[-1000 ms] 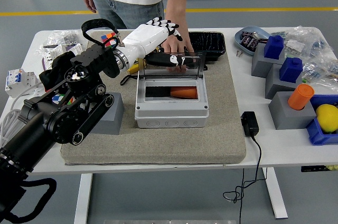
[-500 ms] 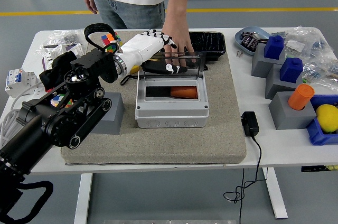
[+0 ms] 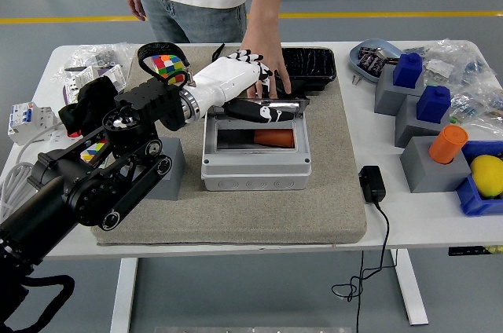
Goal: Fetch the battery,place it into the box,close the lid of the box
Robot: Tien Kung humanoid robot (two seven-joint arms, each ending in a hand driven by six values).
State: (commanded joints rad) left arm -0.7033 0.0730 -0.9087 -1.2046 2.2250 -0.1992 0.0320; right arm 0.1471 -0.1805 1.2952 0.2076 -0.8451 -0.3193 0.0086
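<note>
A grey box [image 3: 255,168] stands on the felt mat [image 3: 236,215], and the orange battery [image 3: 273,138] lies inside it. Its clear lid [image 3: 289,105] is tilted forward, partway down over the opening. My left hand [image 3: 255,88], white with black fingertips, holds the lid: the fingers [image 3: 250,58] lie over its back and the thumb lies across its front. A person's hand [image 3: 271,70] rests right behind the lid, next to my fingers. The right arm is out of view.
Behind the box sits a black tray [image 3: 310,62]. At the right stand grey blocks with blue pieces [image 3: 407,70], an orange cylinder [image 3: 447,143] and a yellow object [image 3: 487,174]. A black power adapter [image 3: 371,184] lies right of the mat. A colour cube [image 3: 167,64] rests by my forearm.
The lid has swung from upright to tilted forward over the box, with my left hand moving forward and down with it. The person's hand stays behind the lid.
</note>
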